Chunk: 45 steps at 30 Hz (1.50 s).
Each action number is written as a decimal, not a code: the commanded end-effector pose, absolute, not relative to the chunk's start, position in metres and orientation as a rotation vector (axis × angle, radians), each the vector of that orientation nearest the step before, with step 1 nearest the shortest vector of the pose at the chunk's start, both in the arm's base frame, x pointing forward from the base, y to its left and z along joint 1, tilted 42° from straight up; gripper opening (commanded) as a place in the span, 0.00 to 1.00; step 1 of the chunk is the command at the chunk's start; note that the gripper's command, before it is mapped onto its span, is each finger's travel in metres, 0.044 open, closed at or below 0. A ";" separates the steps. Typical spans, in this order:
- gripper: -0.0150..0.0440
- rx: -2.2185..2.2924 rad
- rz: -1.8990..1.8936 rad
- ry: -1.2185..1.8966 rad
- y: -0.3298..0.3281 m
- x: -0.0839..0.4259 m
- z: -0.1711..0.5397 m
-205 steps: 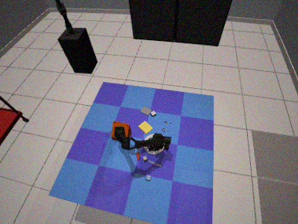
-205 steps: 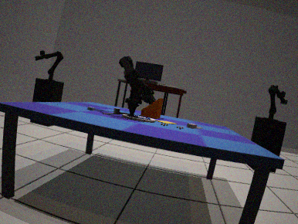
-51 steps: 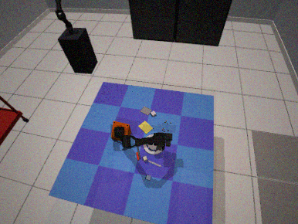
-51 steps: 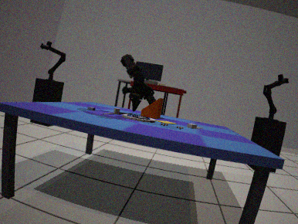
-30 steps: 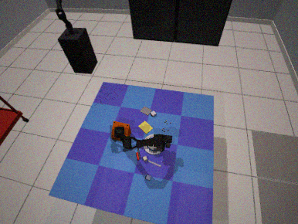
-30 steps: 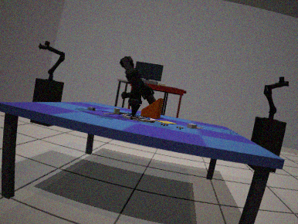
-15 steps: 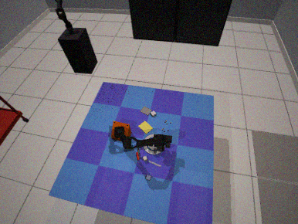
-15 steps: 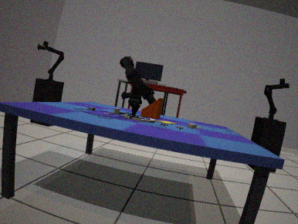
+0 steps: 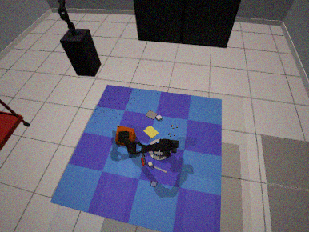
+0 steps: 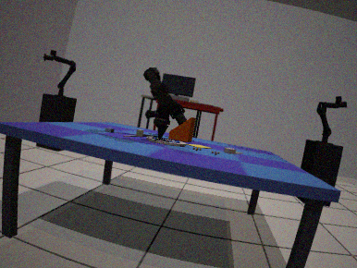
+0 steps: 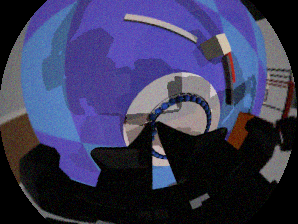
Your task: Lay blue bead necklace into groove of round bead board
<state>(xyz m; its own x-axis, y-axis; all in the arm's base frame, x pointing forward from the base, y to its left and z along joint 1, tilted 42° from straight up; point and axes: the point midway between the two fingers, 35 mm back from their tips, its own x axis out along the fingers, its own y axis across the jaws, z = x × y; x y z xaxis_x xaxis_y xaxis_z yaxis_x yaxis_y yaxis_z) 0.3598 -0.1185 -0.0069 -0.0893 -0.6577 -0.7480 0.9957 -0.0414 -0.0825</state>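
Observation:
The round bead board (image 9: 161, 157) (image 11: 141, 104) is a pale disc lying flat below the gripper. The blue bead necklace (image 11: 187, 98) lies on it as a loop, shifted to the right of the board's middle in the wrist view. How much of it sits in the groove cannot be told. My gripper (image 10: 161, 138) (image 11: 153, 124) points down over the board. Its fingertips are nearly together at the left side of the loop, shut on the necklace strand. The dark fingers hide the lower part of the loop and board. In the top view the arm covers the fingertips.
A white bar (image 9: 160, 169) (image 11: 160, 25), a pale cube (image 9: 150, 164) (image 11: 216, 46) and a red piece (image 9: 142, 161) (image 11: 232, 67) lie beside the board. An orange wedge (image 10: 184, 130) stands by the arm. A yellow square (image 9: 150, 131) and small dark bits (image 9: 174, 127) lie on the other side.

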 end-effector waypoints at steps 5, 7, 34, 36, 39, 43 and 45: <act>0.25 0.624 -1.539 0.717 -0.118 0.360 -0.007; 0.25 0.624 -1.539 0.717 -0.118 0.360 -0.007; 0.25 0.615 -1.539 0.720 -0.120 0.366 -0.008; 0.25 0.615 -1.539 0.720 -0.120 0.366 -0.009; 0.34 0.624 -1.539 0.717 -0.118 0.367 -0.006; 0.52 0.624 -1.539 0.717 -0.118 0.367 -0.006; 0.61 0.624 -1.539 0.717 -0.118 0.367 -0.006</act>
<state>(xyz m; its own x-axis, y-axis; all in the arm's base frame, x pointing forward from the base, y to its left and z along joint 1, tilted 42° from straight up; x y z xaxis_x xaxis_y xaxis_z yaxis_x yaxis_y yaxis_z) 0.3666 -0.1184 -0.0070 -0.0897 -0.6579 -0.7478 0.9957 -0.0412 -0.0832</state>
